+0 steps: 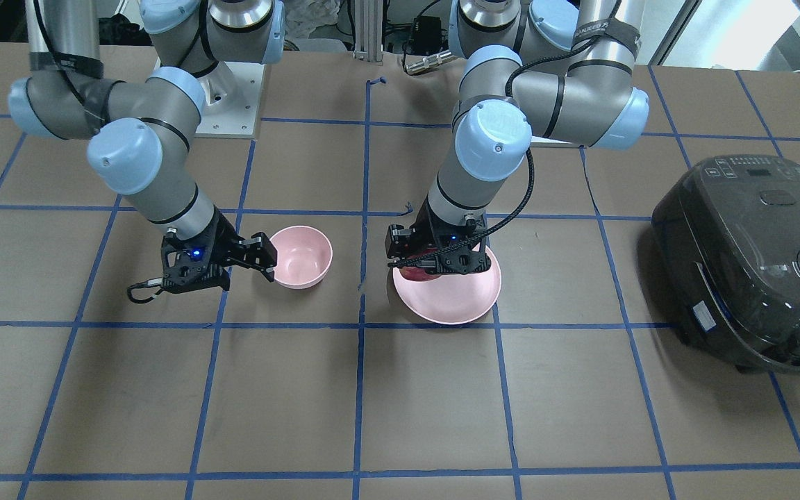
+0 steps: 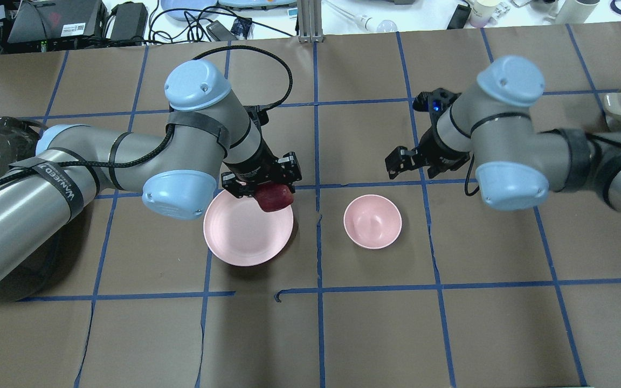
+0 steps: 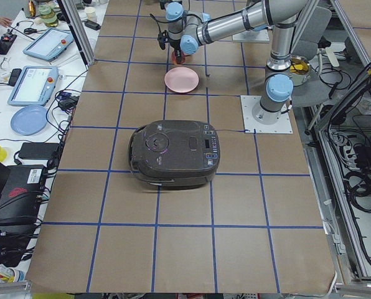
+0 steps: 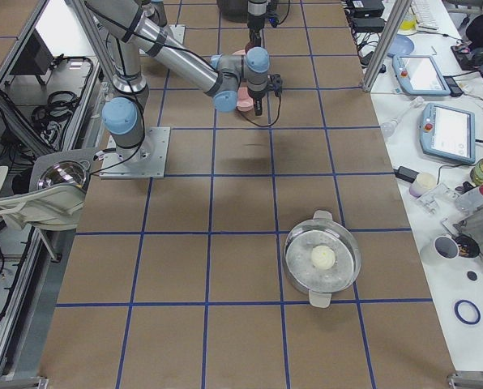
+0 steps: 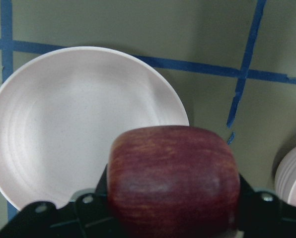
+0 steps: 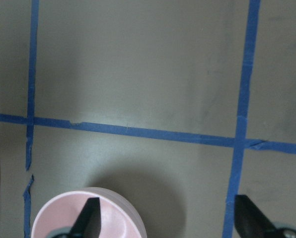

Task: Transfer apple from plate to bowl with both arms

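My left gripper (image 2: 267, 188) is shut on the dark red apple (image 2: 275, 198) and holds it well above the rim of the flat pink plate (image 2: 243, 231), on the side nearest the bowl. The left wrist view shows the apple (image 5: 173, 173) between the jaws, with the plate (image 5: 63, 124) beneath. The small pink bowl (image 2: 372, 221) stands empty to the plate's right. My right gripper (image 2: 402, 161) is open and empty, well above the table just beyond the bowl. In the front view it (image 1: 264, 260) is beside the bowl (image 1: 301, 257). The right wrist view shows the bowl's rim (image 6: 113, 213) between the spread fingertips (image 6: 88, 215).
A dark rice cooker (image 1: 754, 264) stands at the table's end on my left. A metal pot (image 4: 322, 261) holding a pale ball stands toward the end on my right. Blue tape lines grid the brown table.
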You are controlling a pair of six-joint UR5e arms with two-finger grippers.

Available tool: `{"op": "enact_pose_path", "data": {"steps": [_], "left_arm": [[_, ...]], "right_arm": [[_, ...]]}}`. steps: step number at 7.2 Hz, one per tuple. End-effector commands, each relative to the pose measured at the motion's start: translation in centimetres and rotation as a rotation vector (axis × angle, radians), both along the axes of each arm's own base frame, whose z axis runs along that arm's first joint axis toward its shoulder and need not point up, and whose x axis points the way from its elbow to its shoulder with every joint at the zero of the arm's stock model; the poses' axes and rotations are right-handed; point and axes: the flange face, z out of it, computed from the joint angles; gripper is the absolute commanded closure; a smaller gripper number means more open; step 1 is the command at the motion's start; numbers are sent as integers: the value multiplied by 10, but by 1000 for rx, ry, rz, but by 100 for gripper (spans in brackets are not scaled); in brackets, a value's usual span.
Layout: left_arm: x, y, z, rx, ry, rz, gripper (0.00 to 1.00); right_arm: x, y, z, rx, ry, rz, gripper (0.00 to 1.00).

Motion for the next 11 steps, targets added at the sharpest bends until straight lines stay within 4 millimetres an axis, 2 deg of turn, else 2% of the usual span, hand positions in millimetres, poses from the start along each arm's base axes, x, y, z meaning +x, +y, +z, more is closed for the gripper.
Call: {"op": "enact_pose_path", "data": {"steps": [1,2,3,4,5,6,8,9,11], "left_arm": [[-46,14,6,-13,61,81,100],[-68,27,-3,14,52,88,100],[-92,32,-5,-13,62,80,100],[-119,33,-1,-17,68,95,100],[-150,37,4,-53,26,60,100],[-163,36,-6,-54,-3,62,100],[-176,40,-38,-35,-43,31,100],[-187,46,-40,-59,-29,13,100],[-192,46,-71,-27,-50,1,100]], "right_arm": [[-17,-23,148,21,153,-14,0],[-17,-10,205,62,221,-4,0],[-16,4,242,33,237,-5,0],[-16,4,244,18,248,-35,0],[-16,5,251,5,238,-147,0],[-16,5,249,9,233,-173,0],[-15,1,247,-7,222,-176,0],[-14,-4,245,-27,214,-174,0],[-14,-3,243,-55,215,-176,0]]}}
